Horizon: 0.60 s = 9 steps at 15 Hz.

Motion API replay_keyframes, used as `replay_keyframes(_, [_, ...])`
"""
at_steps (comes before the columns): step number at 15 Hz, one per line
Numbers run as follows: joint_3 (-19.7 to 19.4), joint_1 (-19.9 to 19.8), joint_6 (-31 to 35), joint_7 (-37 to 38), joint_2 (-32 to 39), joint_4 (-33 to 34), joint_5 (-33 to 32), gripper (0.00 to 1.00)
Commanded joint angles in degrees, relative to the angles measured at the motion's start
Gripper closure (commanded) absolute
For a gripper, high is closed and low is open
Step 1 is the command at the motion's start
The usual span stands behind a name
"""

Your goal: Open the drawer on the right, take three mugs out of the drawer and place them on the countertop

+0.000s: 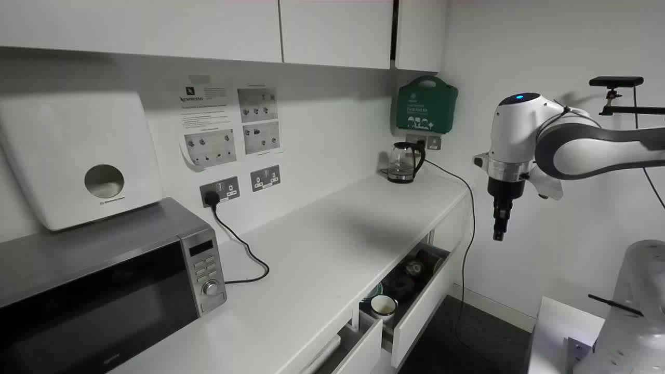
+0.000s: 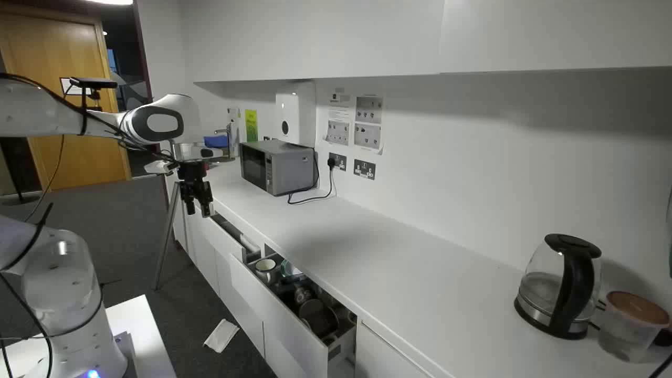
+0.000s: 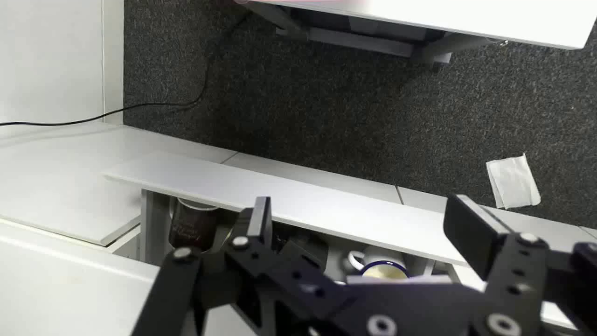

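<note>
In an exterior view, at nine o'clock from its middle, we see a white wall dispenser (image 1: 80, 156). Under it, at eight, we have the microwave (image 1: 117, 272), standing on the countertop (image 1: 311, 265). From a wall socket (image 1: 231, 188) near nine o'clock a black cord (image 1: 248, 246) drops and curls on the countertop beside the microwave, and printed sheets (image 1: 208, 111) hang at ten. The countertop, long and white, stretches from seven o'clock up towards two.

Close to six o'clock we find a neighbouring drawer (image 1: 370, 347) pulled partly out. Next to it, at five, the right-hand drawer (image 1: 423, 314) stands out as well, white in front and dark inside. At its left end we make out a green-edged plate (image 1: 376, 291), and at the plate's five o'clock a white mug (image 1: 383, 307), upright, dark-rimmed and cream inside. Farther along lie dark shapes (image 1: 405, 283) too shadowed for us to say which are mugs.

Between two and three o'clock the glass kettle (image 1: 402, 169) sits at the countertop's far end, with a green first-aid case (image 1: 427, 109) at its one o'clock.

Between three and four, the gripper (image 1: 498, 236) hangs pointing down from the robot arm (image 1: 514, 124), apart from the right-hand drawer. The wrist view shows us its jaws spread wide, with nothing in their hold.
</note>
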Motion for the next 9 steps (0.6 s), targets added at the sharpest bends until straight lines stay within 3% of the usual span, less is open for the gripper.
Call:
replay_keyframes(1, [-0.7,1.0,-0.2,0.5,0.1,0.1,-0.5,0.00])
replay_keyframes(5, [-0.8,0.6,1.8,1.7,1.5,0.5,-0.1,0.00])
replay_keyframes(9, [-1.1,-0.3,11.7,5.1,3.4,0.0,0.6,0.00])
